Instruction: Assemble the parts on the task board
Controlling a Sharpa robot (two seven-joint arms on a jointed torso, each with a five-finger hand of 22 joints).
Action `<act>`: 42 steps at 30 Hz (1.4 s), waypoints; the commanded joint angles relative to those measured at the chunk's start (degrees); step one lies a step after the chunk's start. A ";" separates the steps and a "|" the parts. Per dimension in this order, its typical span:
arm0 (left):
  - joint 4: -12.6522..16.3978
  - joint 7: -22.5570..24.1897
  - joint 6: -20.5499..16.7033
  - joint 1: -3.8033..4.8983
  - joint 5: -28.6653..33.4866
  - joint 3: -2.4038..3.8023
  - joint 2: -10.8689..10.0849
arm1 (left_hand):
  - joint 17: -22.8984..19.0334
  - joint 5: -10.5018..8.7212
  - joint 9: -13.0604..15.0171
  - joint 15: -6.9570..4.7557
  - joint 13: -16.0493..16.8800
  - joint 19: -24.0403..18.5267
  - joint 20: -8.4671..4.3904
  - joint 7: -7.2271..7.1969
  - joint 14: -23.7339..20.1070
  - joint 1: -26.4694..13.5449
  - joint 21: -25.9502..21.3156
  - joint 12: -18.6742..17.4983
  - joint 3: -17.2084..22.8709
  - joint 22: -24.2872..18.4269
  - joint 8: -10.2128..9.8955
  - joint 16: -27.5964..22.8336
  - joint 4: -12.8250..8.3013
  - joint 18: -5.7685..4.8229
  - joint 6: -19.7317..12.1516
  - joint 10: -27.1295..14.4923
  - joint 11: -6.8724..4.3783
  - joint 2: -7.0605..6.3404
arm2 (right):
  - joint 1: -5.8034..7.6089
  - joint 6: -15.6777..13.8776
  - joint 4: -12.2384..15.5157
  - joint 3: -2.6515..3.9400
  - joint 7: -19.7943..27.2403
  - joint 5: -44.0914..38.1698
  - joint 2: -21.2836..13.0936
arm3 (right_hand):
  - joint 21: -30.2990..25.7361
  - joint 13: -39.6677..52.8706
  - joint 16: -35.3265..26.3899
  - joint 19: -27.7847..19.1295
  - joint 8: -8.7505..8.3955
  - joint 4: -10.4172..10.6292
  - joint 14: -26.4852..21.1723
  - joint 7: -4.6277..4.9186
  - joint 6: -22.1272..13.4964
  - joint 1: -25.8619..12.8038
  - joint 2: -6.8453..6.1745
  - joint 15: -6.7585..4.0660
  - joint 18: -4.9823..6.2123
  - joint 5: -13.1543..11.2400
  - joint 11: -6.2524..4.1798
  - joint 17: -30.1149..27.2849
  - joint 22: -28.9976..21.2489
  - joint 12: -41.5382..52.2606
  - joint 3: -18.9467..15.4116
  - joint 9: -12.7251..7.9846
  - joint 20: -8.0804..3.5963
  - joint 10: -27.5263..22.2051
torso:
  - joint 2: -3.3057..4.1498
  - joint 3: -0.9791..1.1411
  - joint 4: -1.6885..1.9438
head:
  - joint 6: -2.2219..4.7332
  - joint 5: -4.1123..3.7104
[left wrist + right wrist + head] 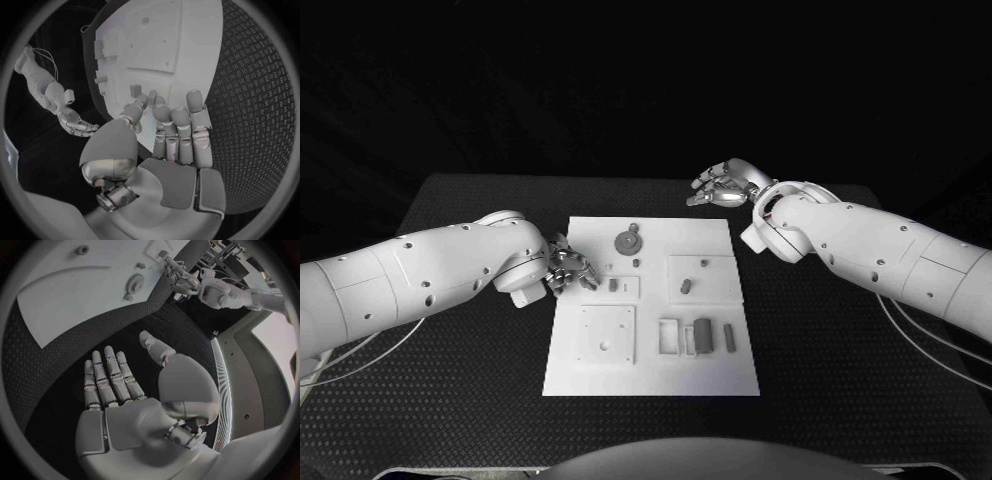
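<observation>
1. No brand, label or writing can be read on anything here.
2. The task board, a white plate, lies in the middle of the black table, its long side running from near to far.
3. On the board's near part, a square raised block sits at the left. To its right stands a small open frame, with a dark upright part just beside it and a slimmer dark part further right.
4. In the board's middle band, a small square recess at the left holds a short dark part. A larger square recess at the right holds another dark part.
5. On the board's far left lies a round grey disc part, with a small stud just beyond it.
6. The left hand hovers at the board's left edge, level with the middle band. Its fingers are curled in, side by side, the thumb apart from them, and they hold nothing.
7. The right hand hangs over the bare table beyond the board's far right corner, well apart from the parts. In the right wrist view its fingers are stretched out flat with the thumb spread wide, holding nothing.
</observation>
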 commanded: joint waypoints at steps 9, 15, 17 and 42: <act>0.01 -0.06 1.63 -0.17 0.29 -0.10 0.20 | -0.08 -0.06 -0.05 -0.04 -0.13 0.06 -0.16 0.04 -0.30 -0.26 -0.39 0.23 -0.25 0.99 0.34 0.40 -0.03 -0.36 0.41 -0.09 -0.21 0.09 | -0.02 0.61 0.09 0.02 0.24 -0.10 -0.03 | -0.35 -0.05 -0.28 -0.17 0.41 0.12 -0.18 2.85 -0.47 -0.19 0.07 0.34 -0.94 -0.05 -0.02 -0.10 0.10 -0.44 -0.24 -0.07 0.06 0.34 | 0.02 0.00 0.01 | -0.07 -0.05; -0.01 0.05 1.46 -0.17 1.01 -0.10 0.27 | -0.12 -0.07 -0.09 -0.01 -0.18 0.06 -0.15 0.04 -0.31 -0.84 -0.44 0.24 -0.60 0.98 0.38 0.41 0.20 -0.39 0.41 -0.10 -0.21 -0.22 | -0.03 0.65 0.07 0.02 0.24 -0.10 -0.03 | -0.37 -0.05 -0.28 -0.16 0.42 0.13 -0.18 2.85 -0.47 -0.19 0.06 0.34 -0.94 -0.05 -0.02 -0.11 0.12 -0.47 -0.24 -0.08 0.06 0.35 | 0.02 0.02 -0.03 | -0.09 -0.05; -0.02 0.16 1.29 -0.17 1.06 -0.09 0.32 | -0.14 -0.09 -0.12 0.00 -0.21 0.05 -0.16 0.03 -0.30 -1.69 -0.49 0.27 -1.16 0.98 0.43 0.45 0.44 -0.38 0.41 -0.10 -0.22 -0.40 | -0.03 0.65 0.06 0.02 0.24 -0.10 -0.01 | -0.38 -0.05 -0.28 -0.16 0.42 0.13 -0.18 2.85 -0.47 -0.19 0.06 0.34 -0.94 -0.05 -0.02 -0.11 0.13 -0.48 -0.24 -0.08 0.06 0.36 | 0.04 0.03 -0.03 | -0.10 -0.05; 0.02 0.56 0.59 -0.17 1.34 -0.03 0.71 | -0.28 -0.05 0.46 -0.18 -0.42 0.28 -0.33 -0.80 -0.13 -4.50 -0.80 0.50 -4.15 0.96 2.05 0.72 -0.10 -0.10 1.89 0.07 -1.00 0.62 | -0.13 0.73 0.03 0.02 0.24 -0.09 0.00 | -0.47 -0.05 -0.29 -0.14 0.45 0.12 -0.18 2.87 -0.48 -0.18 0.07 0.37 -0.93 -0.05 -0.01 -0.15 0.23 -0.60 -0.24 -0.11 0.06 0.43 | 0.03 0.04 -0.06 | -0.09 -0.12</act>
